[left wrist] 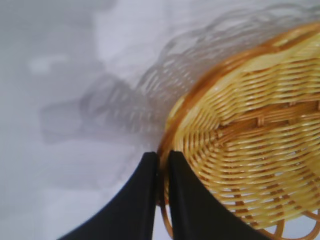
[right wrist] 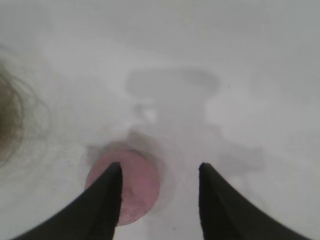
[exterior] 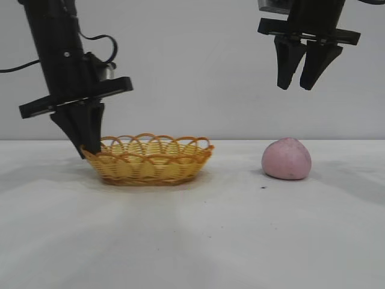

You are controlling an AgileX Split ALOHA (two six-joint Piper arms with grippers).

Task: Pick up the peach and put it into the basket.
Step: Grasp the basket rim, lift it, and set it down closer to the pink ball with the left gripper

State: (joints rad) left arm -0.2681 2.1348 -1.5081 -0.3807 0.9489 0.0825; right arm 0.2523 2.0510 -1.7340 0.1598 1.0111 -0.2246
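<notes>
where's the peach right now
In the exterior view the peach sits on the table at the right, apart from the basket, below the raised, open right hand.

Peach (exterior: 287,159) unobstructed, open table all round; basket (exterior: 148,158) well apart, left claw (exterior: 89,146) at its rim.

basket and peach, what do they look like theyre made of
The basket: woven wicker or rattan, perhaps plastic imitation; yellow strands with a slight sheen and an orange-brown looped rim. The peach: matte, dusty-pink, no shine, faintly speckled; probably foam or soft moulded material, not real fruit.
</notes>
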